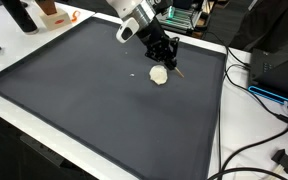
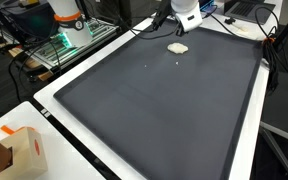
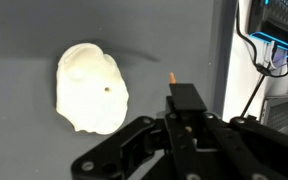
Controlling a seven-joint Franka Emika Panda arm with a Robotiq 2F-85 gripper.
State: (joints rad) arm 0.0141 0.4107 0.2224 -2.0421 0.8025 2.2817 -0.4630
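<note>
Hand point(image 1: 170, 62) hangs low over the dark mat point(image 1: 84, 100) on the counter point(image 1: 29, 130). In wrist view the fingers point(image 3: 187, 100) look pressed together, apparently pinching a thin stick point(image 3: 171, 76) w/ an orange tip that pokes out past them. The grip itself is hidden, so not 100% sure.

White lump point(image 3: 91, 90) lies flat on the mat just beside the stick tip, not touching it as far as I can tell. It's toward the counter's far edge in both exterior views, well away from the near corners.

Handling, my read:
- Lump: irregular, rounded, w/ a small dimple. Prob. soft and doughy, light, and may stick to the mat or deform if squeezed. Best taken across its narrow width, low at the edges, w/ a gentle close.
- Stick: v. light, stiff but thin, so it could snap or pivot in the grip. Best held near mid-length, not at the tip.
</note>
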